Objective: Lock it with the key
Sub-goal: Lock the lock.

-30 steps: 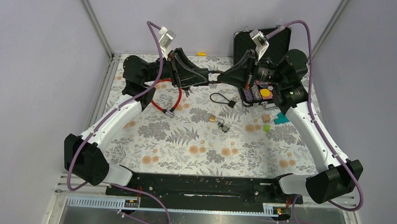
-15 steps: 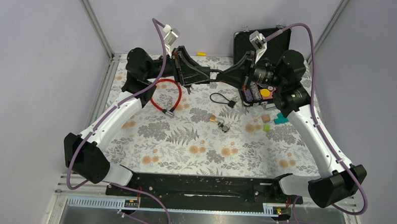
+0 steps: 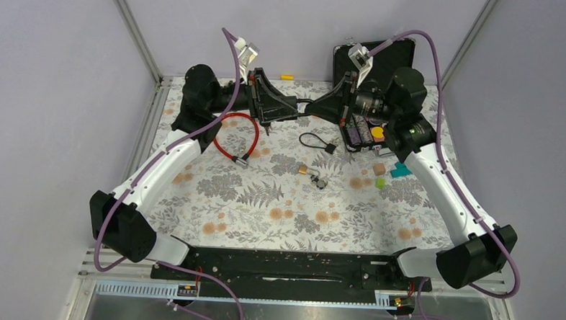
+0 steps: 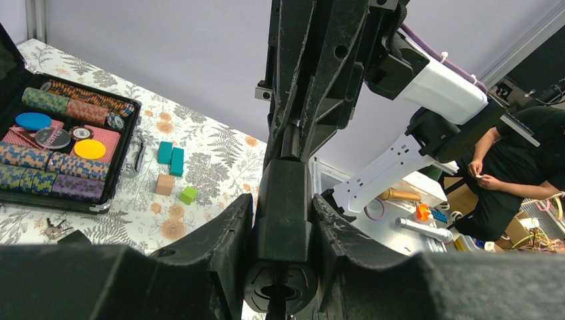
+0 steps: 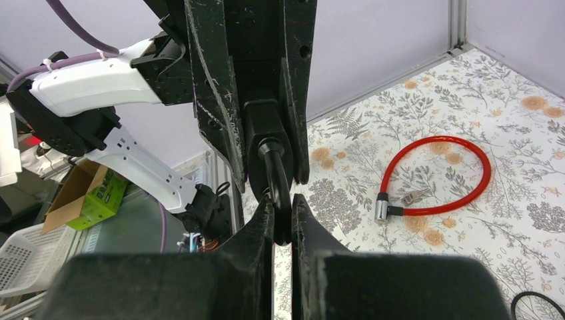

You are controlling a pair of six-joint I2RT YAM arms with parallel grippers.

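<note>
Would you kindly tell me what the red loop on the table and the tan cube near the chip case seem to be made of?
Red loop: probably a cable in glossy plastic or vinyl sheathing; it shines and curves smoothly. Its end cap looks like bright metal. Tan cube: likely bare wood, matte pale brown, grain too small to see.

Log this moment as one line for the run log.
phase: lock held aloft between arms | left hand: shut on black lock | right hand: shut on black loop | red cable lock: on table
</note>
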